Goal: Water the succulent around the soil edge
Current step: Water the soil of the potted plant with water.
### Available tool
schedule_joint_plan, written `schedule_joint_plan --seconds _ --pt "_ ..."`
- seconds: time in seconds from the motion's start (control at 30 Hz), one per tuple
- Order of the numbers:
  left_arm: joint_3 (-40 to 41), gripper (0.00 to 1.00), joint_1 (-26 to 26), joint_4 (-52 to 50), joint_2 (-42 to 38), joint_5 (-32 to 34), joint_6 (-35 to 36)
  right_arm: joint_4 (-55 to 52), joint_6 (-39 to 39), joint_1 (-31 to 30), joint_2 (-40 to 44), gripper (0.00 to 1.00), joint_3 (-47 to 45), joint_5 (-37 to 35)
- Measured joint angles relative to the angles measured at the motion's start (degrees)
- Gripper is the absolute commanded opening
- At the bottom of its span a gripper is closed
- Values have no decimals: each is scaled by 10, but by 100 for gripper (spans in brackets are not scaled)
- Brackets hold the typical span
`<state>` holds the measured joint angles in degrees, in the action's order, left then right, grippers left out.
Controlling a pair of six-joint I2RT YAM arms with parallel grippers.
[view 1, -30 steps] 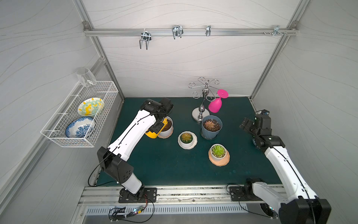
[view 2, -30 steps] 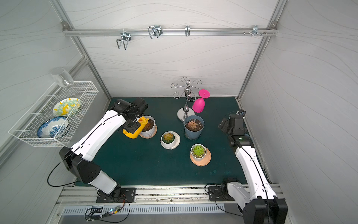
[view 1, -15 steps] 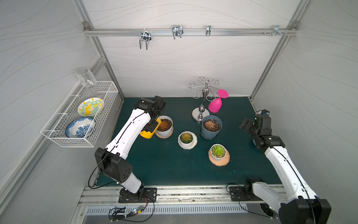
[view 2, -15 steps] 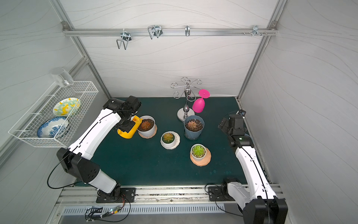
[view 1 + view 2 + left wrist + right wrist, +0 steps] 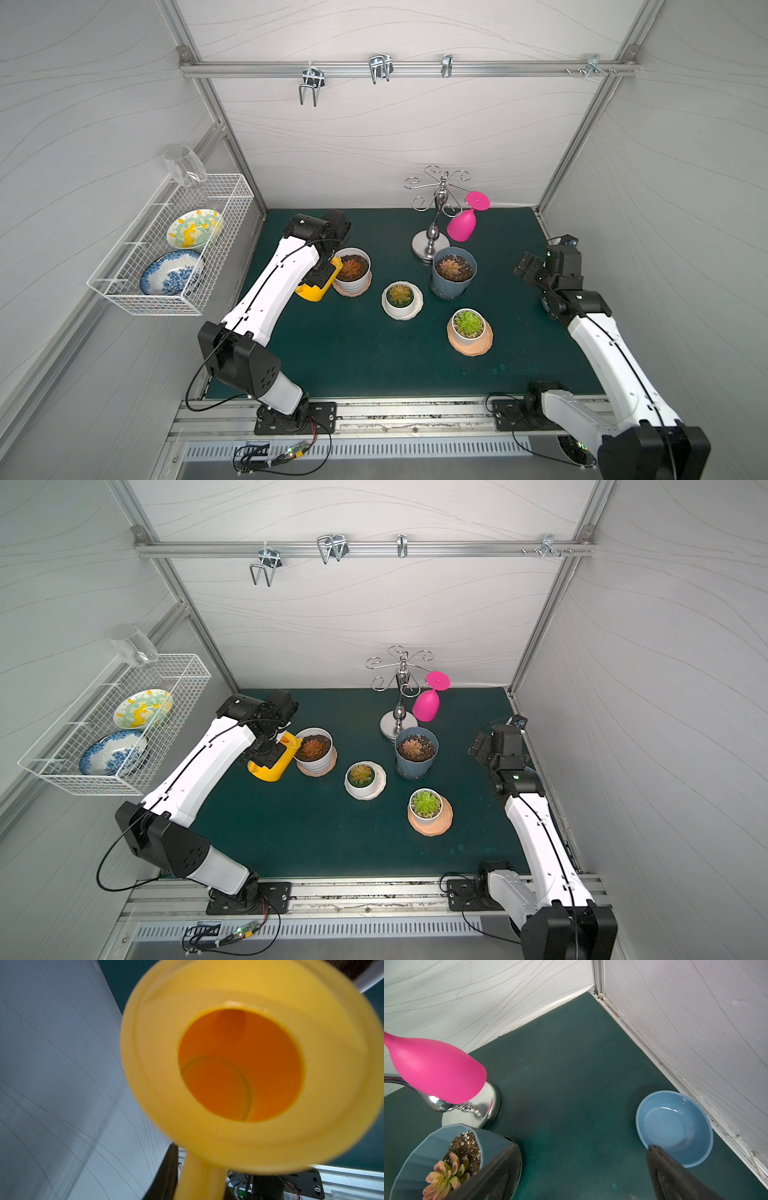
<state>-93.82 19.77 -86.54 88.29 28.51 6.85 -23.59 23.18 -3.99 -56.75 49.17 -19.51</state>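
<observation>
A yellow watering can (image 5: pixel 314 288) (image 5: pixel 272 763) hangs tilted just left of a white ribbed pot (image 5: pixel 352 279) (image 5: pixel 314 761) holding a reddish succulent (image 5: pixel 352 264) (image 5: pixel 312 747) in dark soil. Its spout reaches the pot's left rim. My left gripper (image 5: pixel 321 272) (image 5: pixel 266 748) (image 5: pixel 207 1180) is shut on the can's handle. In the left wrist view the can's open mouth (image 5: pixel 241 1066) fills the frame. My right gripper (image 5: pixel 527 269) (image 5: pixel 478 750) (image 5: pixel 583 1167) stands open and holds nothing, at the far right of the mat.
A blue pot (image 5: pixel 453 278) (image 5: pixel 421 1159), a low white pot (image 5: pixel 401 300) and a white pot on a terracotta saucer (image 5: pixel 469 337) each hold a succulent. A metal rack (image 5: pixel 432 245) carries a pink glass (image 5: pixel 462 226). A blue bowl (image 5: pixel 675 1128) lies by the right wall. A wire basket (image 5: pixel 174 245) hangs left.
My left arm has drawn the watering can leftward, from over the white ribbed pot to beside its left rim. The right arm has not moved.
</observation>
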Motion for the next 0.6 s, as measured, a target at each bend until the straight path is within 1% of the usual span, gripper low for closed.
schedule_joint_plan --seconds 0.43,0.6 --pt "43 0 0 -2 -38 0 0 0 0 0 0 99 0 0" --pt "54 0 0 -3 -64 -1 0 0 0 0 0 99 0 0"
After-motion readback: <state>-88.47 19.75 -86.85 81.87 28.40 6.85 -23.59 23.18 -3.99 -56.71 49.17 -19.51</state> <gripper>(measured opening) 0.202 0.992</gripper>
